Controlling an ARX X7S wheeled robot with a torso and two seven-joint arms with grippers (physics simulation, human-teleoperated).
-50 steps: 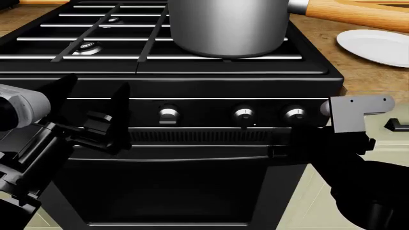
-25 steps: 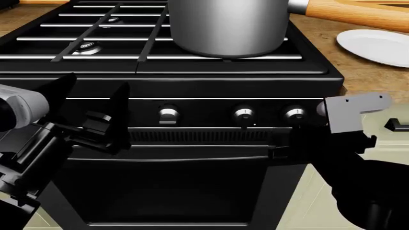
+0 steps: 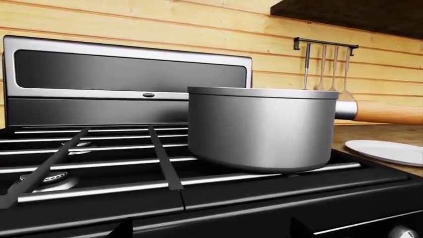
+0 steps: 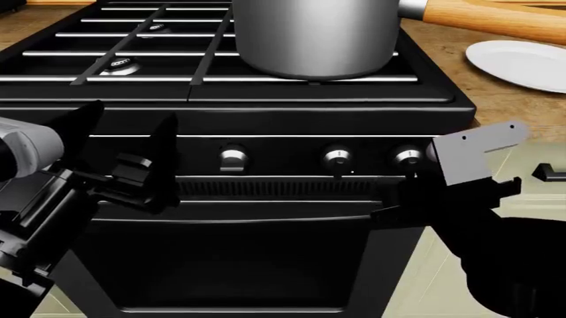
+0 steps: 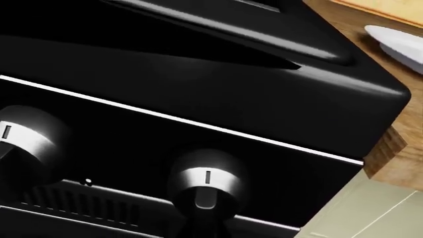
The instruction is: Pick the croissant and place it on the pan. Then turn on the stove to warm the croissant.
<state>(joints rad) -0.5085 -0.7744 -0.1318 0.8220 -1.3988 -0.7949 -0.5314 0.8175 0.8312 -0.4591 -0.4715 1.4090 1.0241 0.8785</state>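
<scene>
The pan (image 3: 259, 128), grey with a wooden handle, is sitting on the grates of the stove (image 3: 99, 163) in the left wrist view, ahead of that camera; a white plate (image 3: 387, 151) is lying on the counter beside it, and utensils (image 3: 325, 67) are hanging on the plank wall behind. The croissant is not showing.

In the head view, the left gripper (image 4: 124, 156) is hovering before the stove's (image 4: 265, 112) front panel with its fingers spread wide and holding nothing, the pan (image 4: 314, 36) above and beyond it. The right gripper (image 4: 425, 192) is sitting at the rightmost knob (image 4: 407, 158); whether its fingers are closed I cannot tell.

In the right wrist view, a silver knob (image 5: 206, 184) is lying directly ahead, very close, another knob (image 5: 23, 141) beside it.
</scene>
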